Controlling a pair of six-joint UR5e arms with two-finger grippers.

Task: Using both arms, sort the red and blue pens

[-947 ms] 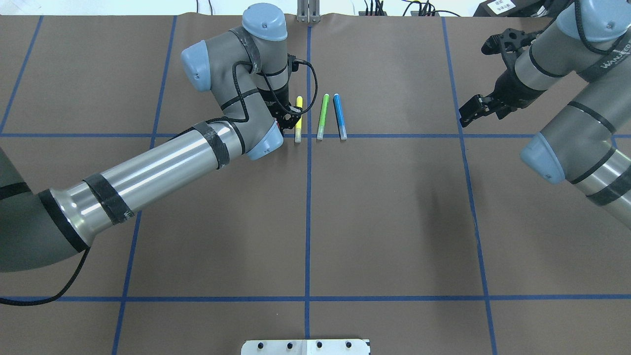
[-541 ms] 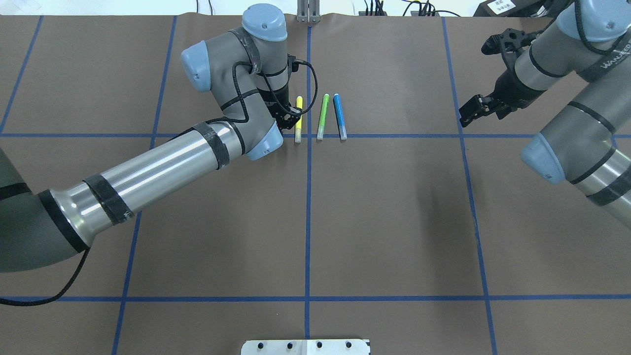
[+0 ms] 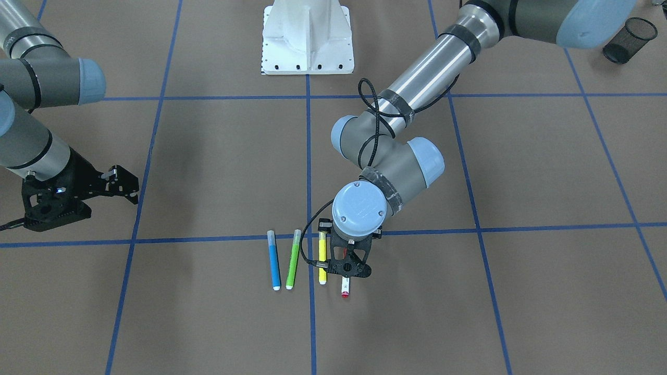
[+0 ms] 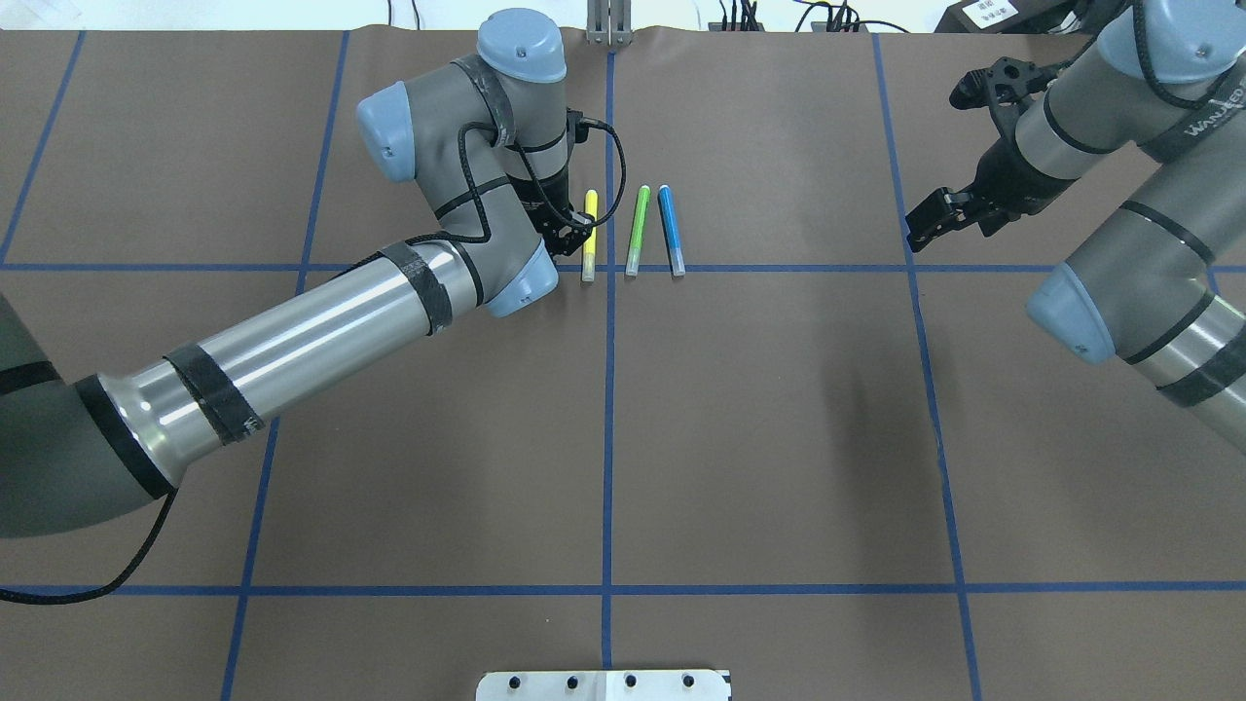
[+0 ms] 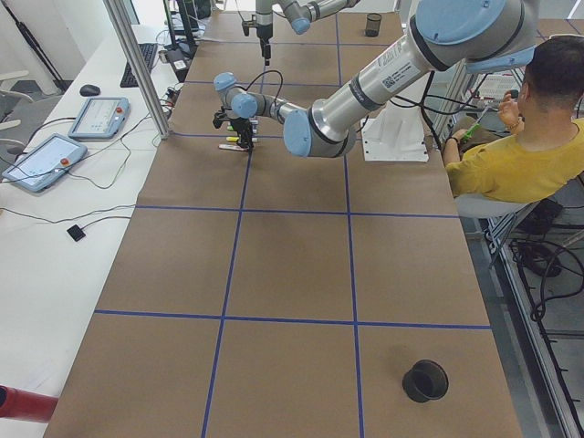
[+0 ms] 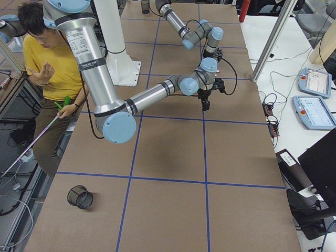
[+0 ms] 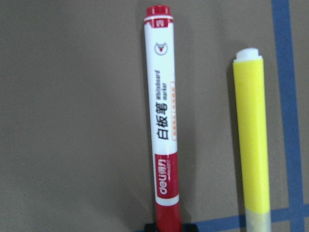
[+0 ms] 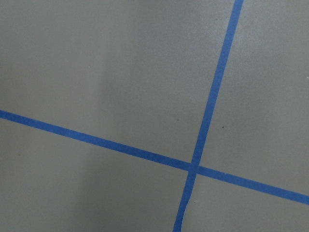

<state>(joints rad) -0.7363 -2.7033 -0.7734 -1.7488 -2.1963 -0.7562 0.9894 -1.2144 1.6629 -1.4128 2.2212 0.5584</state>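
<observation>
The red pen (image 7: pixel 163 121), white-barrelled with a red cap and red tail, lies on the brown table beside the yellow marker (image 7: pixel 251 135). My left gripper (image 3: pixel 348 271) stands straight down over it. Its black fingertips (image 7: pixel 150 225) are on both sides of the red cap, but it is not yet shut on the pen. Only the pen's red tail (image 3: pixel 344 287) and part of its white barrel stick out from under the gripper in the front-facing view; in the overhead view the arm hides the pen. The blue pen (image 4: pixel 671 230) lies free, the rightmost of the row. My right gripper (image 4: pixel 920 226) hangs open and empty far to the right.
A green marker (image 4: pixel 637 230) lies between the yellow marker (image 4: pixel 589 234) and the blue pen. A black mesh cup (image 3: pixel 628 34) stands near the left arm's base. The white robot base (image 3: pixel 307 36) is at the table's middle edge. A seated person (image 5: pixel 520 155) is beside the table.
The left gripper has closed slightly over the red pen. The pens on the table and the right arm have not moved.
</observation>
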